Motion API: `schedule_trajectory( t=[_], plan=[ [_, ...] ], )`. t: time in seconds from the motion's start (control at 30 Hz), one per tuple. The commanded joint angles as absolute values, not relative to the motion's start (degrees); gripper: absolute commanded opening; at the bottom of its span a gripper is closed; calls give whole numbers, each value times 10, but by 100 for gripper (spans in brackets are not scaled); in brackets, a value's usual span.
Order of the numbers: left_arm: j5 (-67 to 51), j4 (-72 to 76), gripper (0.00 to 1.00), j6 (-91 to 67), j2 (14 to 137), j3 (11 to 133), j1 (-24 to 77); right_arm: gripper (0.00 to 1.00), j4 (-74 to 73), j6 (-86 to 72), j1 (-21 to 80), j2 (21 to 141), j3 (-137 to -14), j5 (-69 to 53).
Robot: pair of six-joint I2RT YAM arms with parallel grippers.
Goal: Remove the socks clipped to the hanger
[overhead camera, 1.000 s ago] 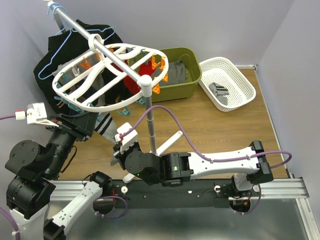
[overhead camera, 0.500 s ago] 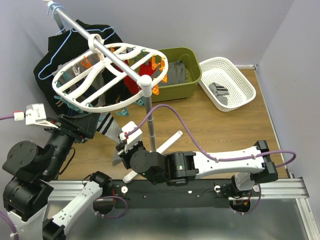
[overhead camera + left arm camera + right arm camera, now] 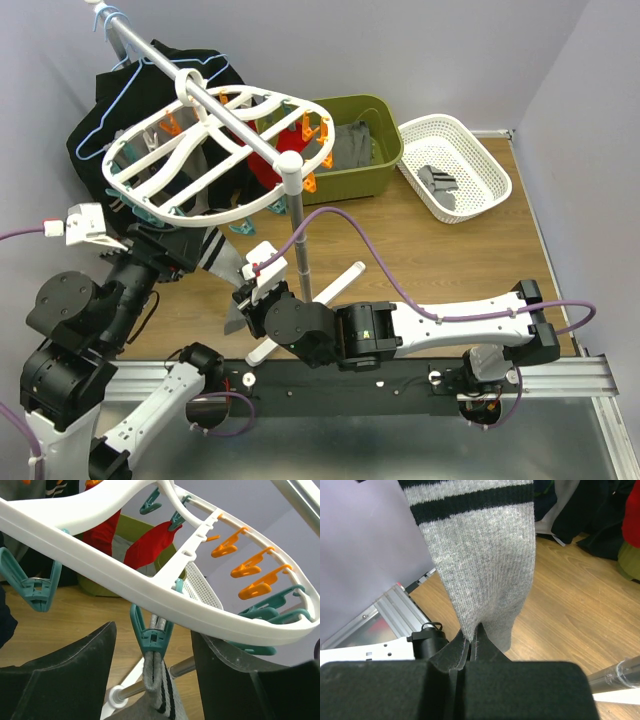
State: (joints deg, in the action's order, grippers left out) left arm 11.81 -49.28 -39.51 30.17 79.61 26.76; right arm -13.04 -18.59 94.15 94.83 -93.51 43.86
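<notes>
A: Step in hand: unclipping the grey striped sock (image 3: pixel 480 555). It hangs from a teal peg (image 3: pixel 151 635) on the near rim of the hanger (image 3: pixel 125 575), at the left of the scene.
B: Hands?
A: Left hand (image 3: pixel 152 655) is spread wide, flanking the peg without touching it. Right hand (image 3: pixel 472 640) is pinched tight on the sock's lower end.
B: Next move?
A: Judgement: left rises to the peg's upper arms and squeezes while right draws the sock down. Risk: the hanger swings.

Green bin (image 3: pixel 360 183) next to white basket (image 3: pixel 478 150) (lattice sides), wood table (image 3: pixel 450 260); blk garment (image 3: pixel 85 135) far left.
</notes>
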Motion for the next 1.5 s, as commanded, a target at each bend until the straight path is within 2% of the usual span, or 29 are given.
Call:
schedule_trajectory(
  t=[0.0,0.07,0.17,0.2,0.27,0.3,0.33,0.53,0.7,0.97,1.1,1.27,1.3,1.47],
  plan=[
    [145,-457,63,-402,318,799,270,1,-125,-193,945,934,-932,428],
    [150,-448,58,-399,315,802,271,1,-126,-195,945,934,-931,428],
    [154,-436,42,-395,304,800,270,1,-125,-199,945,933,-924,427],
    [152,-434,32,-392,300,798,271,1,-126,-200,945,932,-919,428],
    [152,-434,17,-385,300,799,270,1,-125,-202,945,928,-914,425],
    [155,-437,3,-384,303,801,270,1,-127,-204,945,926,-912,424],
    [156,-440,0,-384,304,804,270,1,-133,-208,945,925,-909,423],
    [151,-432,0,-370,306,803,270,1,-169,-266,945,881,-852,445],
    [129,-422,0,-356,307,798,270,1,-220,-376,945,789,-709,479],
    [65,-362,0,-348,290,768,270,1,-451,-614,908,675,-601,532],
    [54,-358,0,-353,286,760,270,1,-445,-587,797,623,-566,495],
    [27,-356,0,-362,287,754,270,1,-377,-448,624,599,-567,393],
    [22,-356,0,-365,286,751,271,1,-368,-423,555,619,-576,373],
    [-21,-337,0,-370,284,745,271,1,-354,-277,372,714,-678,293]
  ],
)
